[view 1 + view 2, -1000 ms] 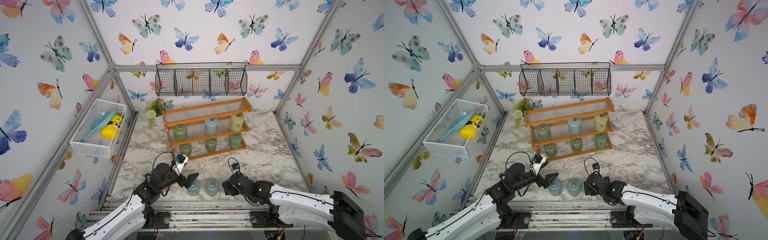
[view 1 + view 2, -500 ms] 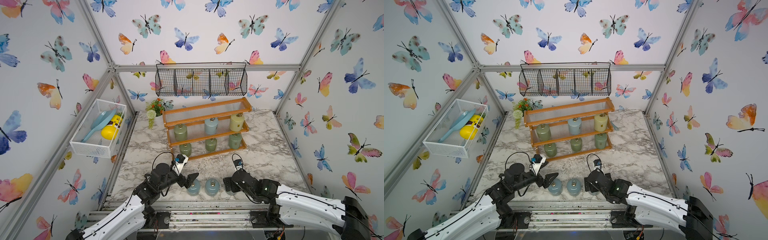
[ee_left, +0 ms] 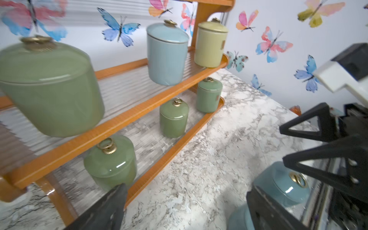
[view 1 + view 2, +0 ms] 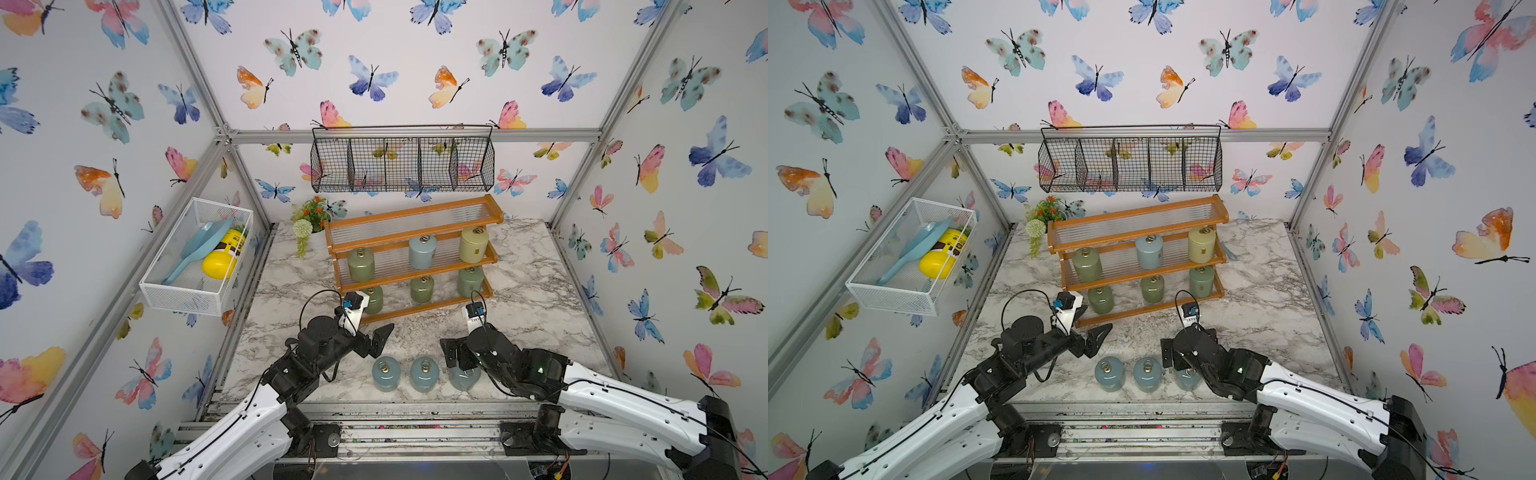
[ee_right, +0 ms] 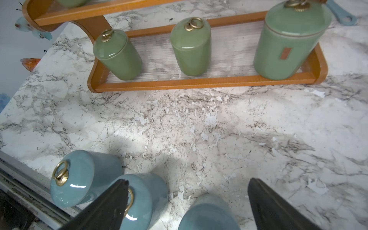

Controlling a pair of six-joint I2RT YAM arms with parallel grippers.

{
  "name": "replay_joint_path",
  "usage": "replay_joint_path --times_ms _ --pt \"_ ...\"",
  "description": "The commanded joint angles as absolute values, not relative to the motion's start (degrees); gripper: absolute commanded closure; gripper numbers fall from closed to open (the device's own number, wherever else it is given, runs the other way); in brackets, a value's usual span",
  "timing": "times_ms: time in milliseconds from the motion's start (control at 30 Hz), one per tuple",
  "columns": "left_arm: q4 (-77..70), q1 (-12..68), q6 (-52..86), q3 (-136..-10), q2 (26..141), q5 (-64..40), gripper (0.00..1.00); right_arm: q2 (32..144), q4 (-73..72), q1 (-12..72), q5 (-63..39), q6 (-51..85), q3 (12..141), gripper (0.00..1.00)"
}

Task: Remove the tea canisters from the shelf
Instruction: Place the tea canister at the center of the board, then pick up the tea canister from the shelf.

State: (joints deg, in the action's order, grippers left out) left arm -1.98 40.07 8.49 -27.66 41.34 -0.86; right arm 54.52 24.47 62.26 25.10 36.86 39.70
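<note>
Blue jar [image 5: 207, 213] stands below the spread jaws of the right pincer [image 5: 188, 180], which has risen clear of it; the left pincer [image 3: 186, 191] is released too.

**Worktop [image 4: 528, 291] and shelf [image 4: 415, 224]: what stands on them**

The marble worktop bears the shelf toward its back, a flowering plant [image 4: 309, 218] in the back left corner, and three pale blue canisters [image 4: 386, 373] [image 4: 424, 374] [image 4: 464, 380] upright in a row near the front edge. The shelf's middle tier holds a green canister [image 4: 360, 264], a blue canister [image 4: 422, 252] and a yellow canister [image 4: 473, 245]. Its bottom tier holds three smaller green canisters [image 4: 374, 300] [image 4: 422, 289] [image 4: 470, 281].
</note>
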Motion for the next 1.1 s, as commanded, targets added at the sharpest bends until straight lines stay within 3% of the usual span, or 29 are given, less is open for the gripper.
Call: replay_joint_path --times_ms 0,367,1067 --pt "-2.5 39.9 10.3 -29.5 44.2 8.8 0.01 55.7 22.7 60.4 27.0 31.9 42.1 0.0" --pt "-6.4 39.9 11.7 -36.9 57.7 22.1 0.01 61.2 15.6 46.8 12.8 22.3 45.0 0.0" --pt "-15.3 39.8 6.3 -43.5 69.8 35.6 0.02 68.5 12.2 38.1 2.5 16.8 49.4 0.0"
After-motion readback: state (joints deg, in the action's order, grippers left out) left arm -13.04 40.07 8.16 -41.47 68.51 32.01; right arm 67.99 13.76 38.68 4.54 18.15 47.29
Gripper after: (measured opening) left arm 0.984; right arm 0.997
